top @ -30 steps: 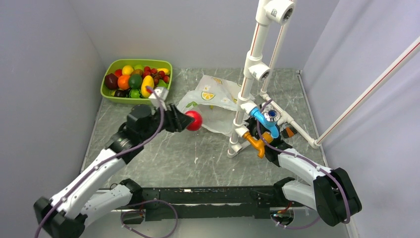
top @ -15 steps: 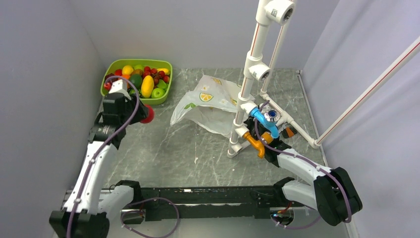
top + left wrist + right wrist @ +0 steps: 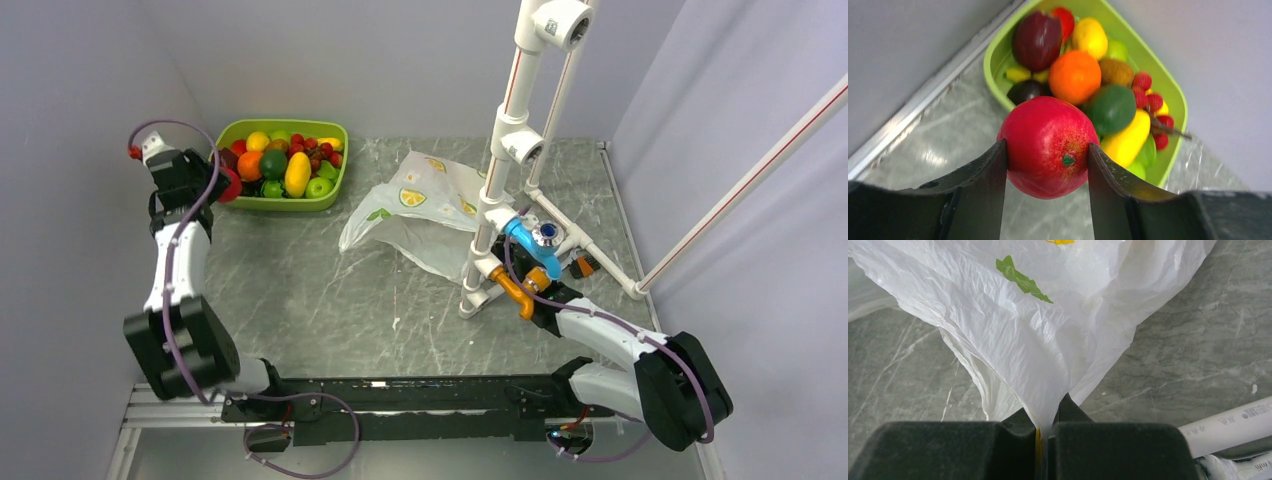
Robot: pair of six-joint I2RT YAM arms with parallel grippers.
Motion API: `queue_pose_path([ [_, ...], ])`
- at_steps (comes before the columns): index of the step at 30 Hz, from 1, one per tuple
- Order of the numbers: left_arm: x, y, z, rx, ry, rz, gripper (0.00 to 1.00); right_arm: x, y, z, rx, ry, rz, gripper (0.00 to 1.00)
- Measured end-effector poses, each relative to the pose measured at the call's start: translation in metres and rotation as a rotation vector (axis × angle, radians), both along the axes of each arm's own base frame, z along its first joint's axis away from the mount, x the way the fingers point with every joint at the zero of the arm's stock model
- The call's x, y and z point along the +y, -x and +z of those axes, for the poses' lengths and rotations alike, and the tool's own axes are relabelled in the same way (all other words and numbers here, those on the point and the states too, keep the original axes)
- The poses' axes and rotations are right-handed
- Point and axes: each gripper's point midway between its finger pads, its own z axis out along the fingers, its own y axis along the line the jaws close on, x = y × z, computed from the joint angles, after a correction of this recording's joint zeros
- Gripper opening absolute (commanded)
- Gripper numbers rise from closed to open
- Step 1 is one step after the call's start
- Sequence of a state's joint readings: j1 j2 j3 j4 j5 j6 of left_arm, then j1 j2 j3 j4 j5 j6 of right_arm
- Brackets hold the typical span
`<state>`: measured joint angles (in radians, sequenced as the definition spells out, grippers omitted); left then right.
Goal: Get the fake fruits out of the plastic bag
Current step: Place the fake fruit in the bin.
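Red apple [image 3: 1048, 147], out of the plastic bag [image 3: 420, 215] and pinched across its middle by the left gripper [image 3: 1047, 150], jaws part-way apart and pressed flat on either flank. Round, so no long axis to mind; small green stem mark turned toward the wrist camera. Hangs at the left end of the lime-green tray [image 3: 285, 206], just outside that rim, with the table [image 3: 330, 300] showing under it in the wrist view; height over the rim not readable. Inside the tray, heaped to the right of the apple: dark maroon apple [image 3: 1037, 40], orange [image 3: 1074, 76], small red berries [image 3: 1143, 80]. Probably a short carry rightward across the rim and then a release, onto a heap rather than a flat floor, so some risk of rolling. Well right of the tray, plastic bag slumped on the table, open end seemingly toward the tray, contents not legible through the film. Farther right of the tray again, past the white pipe stand [image 3: 500, 170], right gripper [image 3: 1045, 420] clamped tight on a gathered fold of the bag, drawing the film up into a taut peak. Left arm far nearer the tray; right arm tied up as the anchor.
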<state>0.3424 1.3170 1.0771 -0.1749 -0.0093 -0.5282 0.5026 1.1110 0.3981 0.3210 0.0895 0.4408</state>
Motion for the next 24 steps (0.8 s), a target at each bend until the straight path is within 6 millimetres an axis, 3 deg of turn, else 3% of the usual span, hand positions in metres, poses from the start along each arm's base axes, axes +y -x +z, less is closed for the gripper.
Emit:
queue_pose_path([
  [6, 0.043, -0.082, -0.008, -0.140, -0.016, -0.017, 0.01, 0.003, 0.001, -0.001, 0.005, 0.021, 0.012, 0.00],
  [12, 0.063, -0.161, -0.024, -0.270, -0.037, -0.089, 0.06, 0.005, -0.001, -0.004, 0.014, 0.038, 0.017, 0.00],
  [17, 0.067, -0.196, -0.049, -0.351, -0.035, -0.139, 0.06, 0.008, -0.009, -0.009, 0.035, 0.066, 0.022, 0.00],
  [24, 0.073, -0.232, -0.045, -0.437, -0.049, -0.188, 0.07, 0.009, -0.010, -0.009, 0.032, 0.080, 0.030, 0.00],
])
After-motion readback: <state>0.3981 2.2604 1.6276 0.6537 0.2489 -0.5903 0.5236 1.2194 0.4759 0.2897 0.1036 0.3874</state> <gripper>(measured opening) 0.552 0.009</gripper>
